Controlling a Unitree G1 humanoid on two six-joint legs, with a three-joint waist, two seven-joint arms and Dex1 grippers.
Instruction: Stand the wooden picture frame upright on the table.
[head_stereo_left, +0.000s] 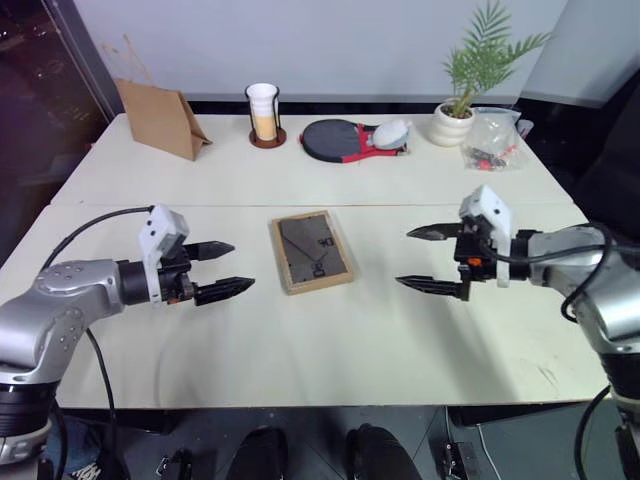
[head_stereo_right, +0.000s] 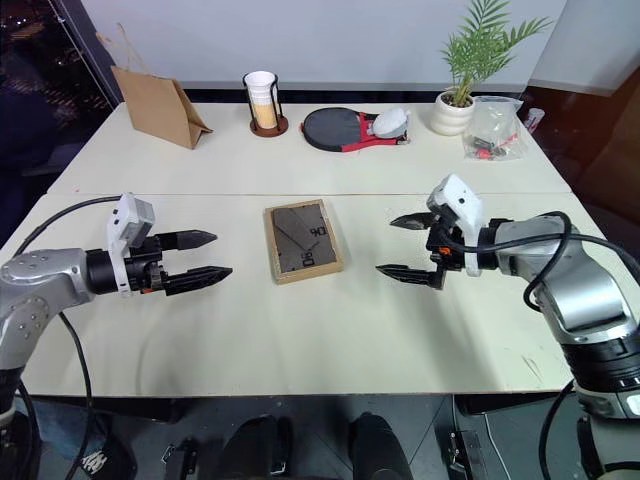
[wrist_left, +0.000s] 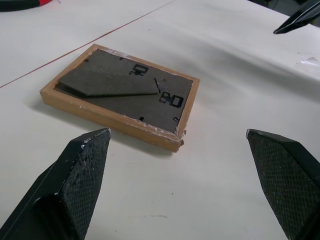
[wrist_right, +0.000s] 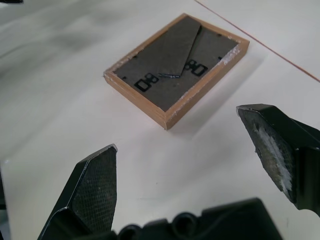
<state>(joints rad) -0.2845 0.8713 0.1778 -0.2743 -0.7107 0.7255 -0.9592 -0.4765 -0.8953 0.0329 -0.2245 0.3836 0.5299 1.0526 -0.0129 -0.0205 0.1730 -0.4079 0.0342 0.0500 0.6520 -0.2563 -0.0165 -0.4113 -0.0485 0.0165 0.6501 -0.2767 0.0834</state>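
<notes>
The wooden picture frame (head_stereo_left: 311, 251) lies flat, face down, in the middle of the table (head_stereo_left: 330, 340). Its dark back panel with the folded stand faces up, as the left wrist view (wrist_left: 125, 92) and right wrist view (wrist_right: 177, 67) both show. My left gripper (head_stereo_left: 225, 270) hovers to the frame's left, open, its fingers pointing toward the frame with a gap of bare table between. On the frame's right, my right gripper (head_stereo_left: 428, 258) is open too and points at the frame from a similar distance. Nothing is held in either one.
Along the far edge stand a brown paper bag (head_stereo_left: 160, 118), a cup in a dark holder (head_stereo_left: 264, 115), a table tennis paddle (head_stereo_left: 345, 140), a potted plant (head_stereo_left: 462, 95) and a clear plastic bag (head_stereo_left: 492, 140). A seam (head_stereo_left: 240, 207) crosses the table behind the frame.
</notes>
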